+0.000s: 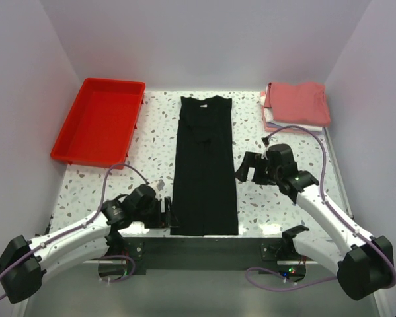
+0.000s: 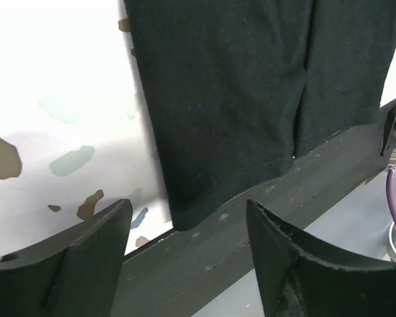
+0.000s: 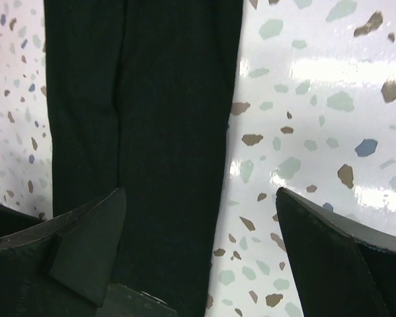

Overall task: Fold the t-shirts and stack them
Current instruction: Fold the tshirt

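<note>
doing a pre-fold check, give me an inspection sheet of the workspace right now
surface: speckled table, glossy, glare near front edge
job's things: black t-shirt flat mid-table as a long narrow strip; folded stack, salmon-red on top, far right corner
clutter: red tray, far left, nothing seen in it
grippers: left claw open at the shirt's near left corner; right claw open over its right edge
cables: purple cable loops by each arm
surroundings: plain white walls

Robot lab test booth, not somebody's home

Plain pale walls (image 1: 204, 39) box in a speckled table (image 1: 155, 139), a left arm (image 1: 65, 238) and right arm (image 1: 326, 211) bolted at 6 o'clock trailing purple cables (image 1: 297, 129), with a red tray (image 1: 98, 122) at 10 and a folded shirt pile (image 1: 295, 105) at 2 o'clock.
</note>
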Motion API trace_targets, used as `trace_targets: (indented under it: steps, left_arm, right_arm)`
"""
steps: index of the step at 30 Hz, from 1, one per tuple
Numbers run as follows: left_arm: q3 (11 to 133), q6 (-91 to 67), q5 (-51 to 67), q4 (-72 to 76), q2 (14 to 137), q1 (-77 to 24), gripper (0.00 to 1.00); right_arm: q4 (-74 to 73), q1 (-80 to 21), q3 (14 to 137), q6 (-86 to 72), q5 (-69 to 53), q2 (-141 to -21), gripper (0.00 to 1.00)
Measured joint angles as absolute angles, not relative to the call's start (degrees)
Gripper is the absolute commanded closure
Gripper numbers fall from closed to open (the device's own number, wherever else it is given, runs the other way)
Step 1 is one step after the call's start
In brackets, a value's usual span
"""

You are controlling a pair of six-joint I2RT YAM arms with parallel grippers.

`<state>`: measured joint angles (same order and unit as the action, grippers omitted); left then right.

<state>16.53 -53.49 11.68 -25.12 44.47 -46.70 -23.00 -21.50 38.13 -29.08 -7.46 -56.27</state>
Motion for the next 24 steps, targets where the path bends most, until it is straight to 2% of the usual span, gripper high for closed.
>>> trace_targets:
  steps: [5,13,14,16,19,20,24]
  left_arm:
    - [15.49,-54.59,13.65,-22.65,46.22,-46.94,0.43]
    - [14.59,-54.96,16.58,-20.67,47.92,-47.42,0.49]
    - [14.35,-54.96,17.04,-20.01,48.29,-47.42,0.55]
    - [13.96,-55.02,17.69,-18.96,49.10,-47.51,0.59]
    - [13.52,-55.00,18.50,-17.28,50.68,-47.83,0.87]
    - [13.19,-55.09,18.96,-17.04,51.22,-47.97,1.00]
    - [12.62,-54.54,19.75,-15.40,51.90,-48.10,1.00]
  right_arm:
    - [-23.35,-21.50,36.32,-29.65,-8.78,-57.54,0.01]
    - [-25.28,-21.50,36.21,-29.58,-8.58,-57.41,0.01]
    - [-25.45,-21.50,36.18,-29.58,-8.56,-57.32,0.01]
    - [-25.87,-21.50,36.18,-29.58,-8.58,-57.12,0.01]
    - [-26.39,-21.50,36.21,-29.50,-8.67,-56.97,0.01]
    - [-26.50,-21.50,36.21,-29.39,-8.86,-56.95,0.01]
    - [-28.10,-22.20,36.18,-29.08,-10.81,-56.95,0.03]
